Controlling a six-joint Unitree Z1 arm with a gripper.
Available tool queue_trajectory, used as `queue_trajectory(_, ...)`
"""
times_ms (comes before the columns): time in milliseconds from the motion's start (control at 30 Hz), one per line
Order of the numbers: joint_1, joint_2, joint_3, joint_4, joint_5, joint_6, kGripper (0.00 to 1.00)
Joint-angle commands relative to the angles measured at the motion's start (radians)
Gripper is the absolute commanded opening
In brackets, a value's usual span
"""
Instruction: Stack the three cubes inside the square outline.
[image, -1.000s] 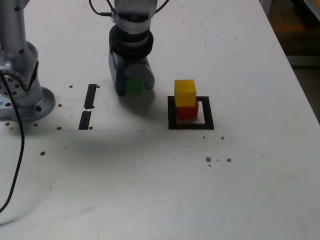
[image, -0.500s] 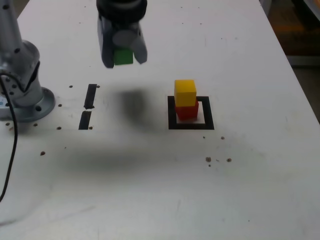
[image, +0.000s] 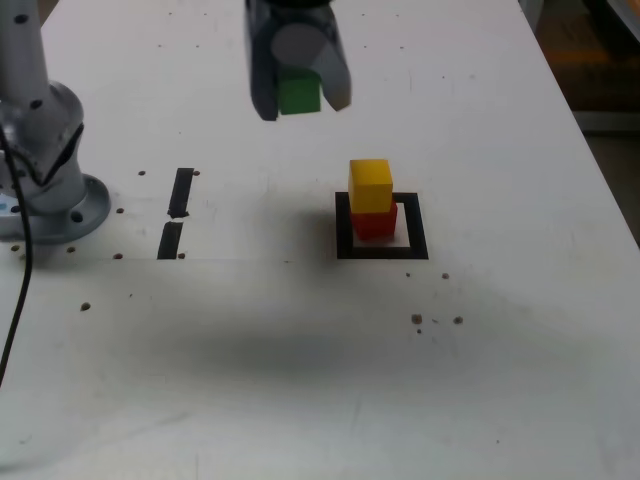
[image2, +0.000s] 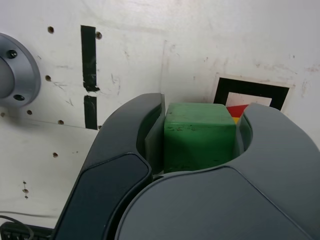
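1. three cubes in all – one green cube (image: 298, 95), one yellow cube (image: 370, 184), one red cube (image: 376, 222). one square outline (image: 346, 240) of black tape, and two short black tape strips (image: 181, 192) lying end to end at the exterior view's left.
2. one gripper (image: 299, 92), clenched on the green cube: the wrist view shows the cube (image2: 199, 136) pressed between the two dark fingers (image2: 131, 135), and the exterior view shows it lifted clear of the white table (image: 300, 380), above and to the exterior view's left of the outline.
3. the yellow cube sits squarely on the red one, and the pair stands inside the outline – toward its left side in the exterior view, with bare white showing on the right inside the frame.
4. hidden or cut off: the upper part of the gripper runs out of the exterior view's top edge. the red cube's top is covered by the yellow one. in the wrist view the gripper blocks nearly all of the stack, leaving only a sliver of red and yellow beside the green cube, and the outline (image2: 250, 86) is half covered.
5. the arm's grey base (image: 55, 190) is cut by the exterior view's left edge, with a dark cable (image: 22, 290) trailing down from it.
6. small dark specks and holes dot the table; which is which is hard to tell.
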Motion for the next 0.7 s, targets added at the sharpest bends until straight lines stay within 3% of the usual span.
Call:
queue_trajectory(0,-0.004,0.023,-0.028,-0.002,-0.009,0.002,0.11)
queue_trajectory(333,-0.025,0.15,-0.168,-0.006,-0.067,0.018,0.11)
queue_trajectory(667,-0.026,0.194,-0.19,-0.027,-0.107,0.021,0.12)
